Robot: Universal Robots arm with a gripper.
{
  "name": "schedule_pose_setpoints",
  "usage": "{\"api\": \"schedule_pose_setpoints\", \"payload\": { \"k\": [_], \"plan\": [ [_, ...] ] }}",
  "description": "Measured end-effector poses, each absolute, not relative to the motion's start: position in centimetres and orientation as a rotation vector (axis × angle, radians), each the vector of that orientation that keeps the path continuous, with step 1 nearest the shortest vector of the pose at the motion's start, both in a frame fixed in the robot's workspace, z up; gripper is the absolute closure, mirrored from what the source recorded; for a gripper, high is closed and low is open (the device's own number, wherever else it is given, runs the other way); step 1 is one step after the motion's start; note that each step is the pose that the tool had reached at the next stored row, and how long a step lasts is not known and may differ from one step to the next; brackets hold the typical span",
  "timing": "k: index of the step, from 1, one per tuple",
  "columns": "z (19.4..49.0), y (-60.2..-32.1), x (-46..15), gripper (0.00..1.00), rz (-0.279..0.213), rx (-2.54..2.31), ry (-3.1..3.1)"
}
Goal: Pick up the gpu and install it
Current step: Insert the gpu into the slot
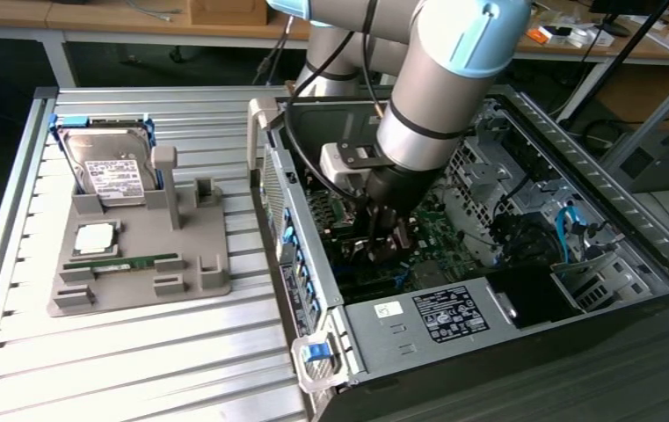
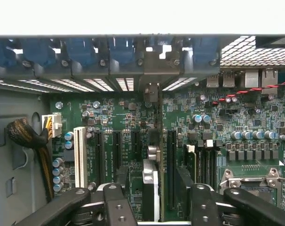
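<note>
My gripper (image 1: pixel 375 230) is deep inside the open computer case (image 1: pixel 475 308), low over the green motherboard (image 2: pixel 119 113). It is shut on the gpu (image 2: pixel 152 176), which the wrist view shows edge-on between the two black fingers (image 2: pixel 118 207). The card stands on its edge just above the long black expansion slots (image 2: pixel 171 165). Its metal bracket end (image 2: pixel 152 92) points at the rear slot opening (image 2: pixel 154 56) in the case wall. I cannot tell whether the card's edge touches a slot. In the exterior view the arm's wrist hides the card.
On the slatted table, a grey fixture (image 1: pixel 134 281) at the exterior view's left holds a silver hard drive (image 1: pixel 112 167), a processor chip (image 1: pixel 94 236) and a green memory stick (image 1: pixel 123 262). Blue clips (image 2: pixel 76 52) line the case rear. A cable bundle (image 2: pixel 25 136) and the processor socket (image 2: pixel 250 183) flank the slots.
</note>
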State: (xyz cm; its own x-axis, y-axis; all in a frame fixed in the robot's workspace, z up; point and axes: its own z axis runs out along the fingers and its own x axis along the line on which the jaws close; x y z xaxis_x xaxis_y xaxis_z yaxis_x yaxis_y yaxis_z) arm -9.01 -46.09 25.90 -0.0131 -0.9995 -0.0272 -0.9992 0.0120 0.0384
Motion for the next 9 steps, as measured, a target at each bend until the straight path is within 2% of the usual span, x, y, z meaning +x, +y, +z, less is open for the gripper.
{"api": "schedule_pose_setpoints", "payload": {
  "k": [7,8,9],
  "plan": [
    [28.9,-45.3,-9.0,0.49,-0.060,2.196,-2.225],
    [29.1,-45.1,-9.0,0.56,-0.054,2.193,-2.222],
    [29.2,-44.8,-9.0,0.56,-0.041,2.188,-2.217]
  ]
}}
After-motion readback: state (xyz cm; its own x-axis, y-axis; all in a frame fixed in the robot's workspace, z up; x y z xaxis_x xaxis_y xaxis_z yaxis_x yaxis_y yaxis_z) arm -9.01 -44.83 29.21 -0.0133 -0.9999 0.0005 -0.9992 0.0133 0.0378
